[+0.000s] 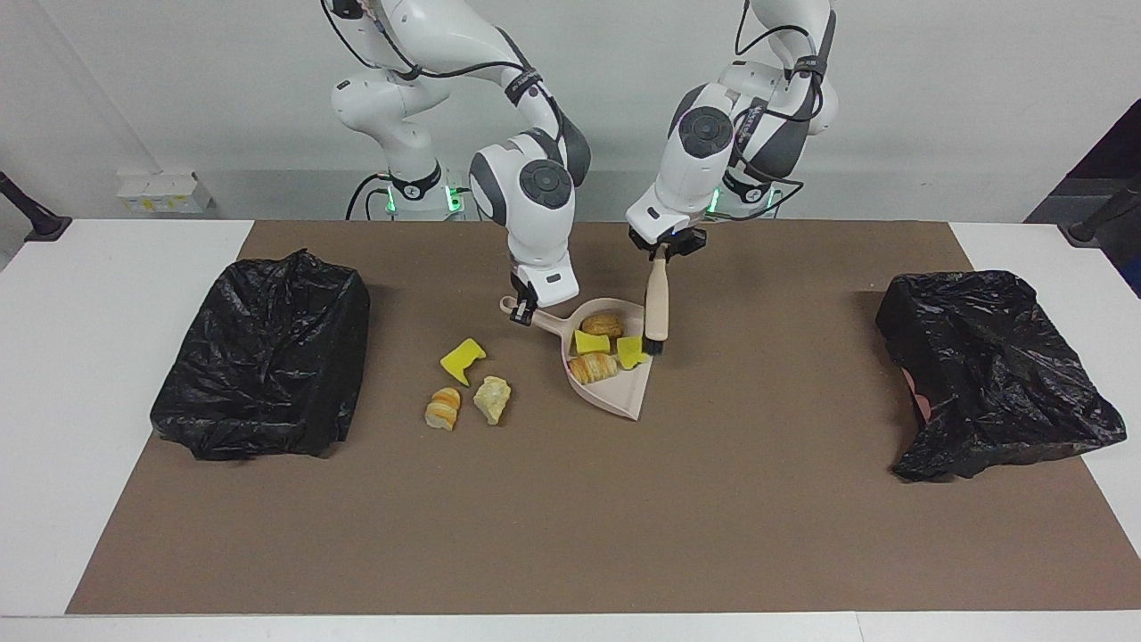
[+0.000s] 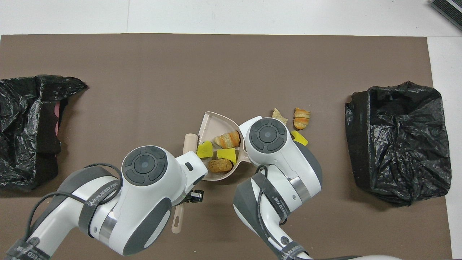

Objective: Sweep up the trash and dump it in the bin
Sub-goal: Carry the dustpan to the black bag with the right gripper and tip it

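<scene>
In the facing view, the right arm came down from the upper left and bent at the elbow, its right gripper pointing straight down at centre frame, clamped on the handle of the dustpan. The left arm dropped from the upper right, its left gripper closed on the top of the brush, which hung nearly upright with its dark bristles at the pan's edge. Inside the pan lay a bread roll, two yellow sponge bits and a striped croissant piece. Lower left of the pan, on the brown mat, sat a third yellow sponge, another croissant piece and a pale crumbly lump. Black-bagged bins stood at the frame's far left and far right.

In the overhead view, both arms rose from the bottom edge, their wrists hiding the grippers. The brush showed left of the pan, where the roll lay lowest.
</scene>
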Controlling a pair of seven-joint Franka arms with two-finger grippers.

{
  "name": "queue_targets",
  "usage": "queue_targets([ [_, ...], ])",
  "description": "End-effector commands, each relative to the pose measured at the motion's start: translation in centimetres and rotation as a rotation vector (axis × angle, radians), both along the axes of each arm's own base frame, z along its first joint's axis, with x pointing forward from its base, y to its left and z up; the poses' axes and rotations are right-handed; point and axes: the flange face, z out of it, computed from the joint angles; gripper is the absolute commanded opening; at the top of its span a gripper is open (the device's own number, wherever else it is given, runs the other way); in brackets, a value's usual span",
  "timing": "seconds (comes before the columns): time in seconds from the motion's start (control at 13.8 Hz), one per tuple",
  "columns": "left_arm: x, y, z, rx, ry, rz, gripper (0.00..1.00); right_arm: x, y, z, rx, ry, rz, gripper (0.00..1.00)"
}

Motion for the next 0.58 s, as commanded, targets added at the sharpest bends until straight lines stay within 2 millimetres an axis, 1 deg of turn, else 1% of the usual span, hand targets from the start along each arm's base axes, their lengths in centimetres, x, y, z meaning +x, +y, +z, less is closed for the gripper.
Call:
queue_targets([
  [0.0, -2.3, 0.3, 0.3, 0.034, 0.016, 0.105, 0.00, 0.3, -2.7, 1.9, 0.000, 0.004, -0.038, 0.00],
  [0.07, -3.7, 0.0, 0.1, 0.054, 0.015, 0.149, 0.00, 1.1, -4.9, 3.2, 0.011, 0.003, -0.077, 0.00],
  [0.14, -5.0, -0.4, 0.0, 0.069, 0.009, 0.196, 0.00, 1.5, -6.7, 4.7, 0.020, 0.006, -0.077, 0.00],
  [0.22, -5.6, -0.2, -0.2, 0.081, 0.007, 0.237, 0.00, 2.0, -8.8, 6.0, 0.027, 0.014, -0.067, 0.00],
  [0.36, -7.2, -1.1, -0.9, 0.077, -0.007, 0.222, 0.00, 2.6, -13.3, 8.6, 0.040, 0.020, -0.063, 0.00],
  [0.43, -7.6, -1.6, -1.7, 0.072, -0.021, 0.236, 0.00, 3.1, -15.8, 10.0, 0.053, 0.005, -0.061, 0.00],
  [0.51, -8.1, -2.2, -2.4, 0.061, -0.037, 0.242, 0.00, 3.9, -19.0, 11.5, 0.066, -0.012, -0.065, 0.00],
])
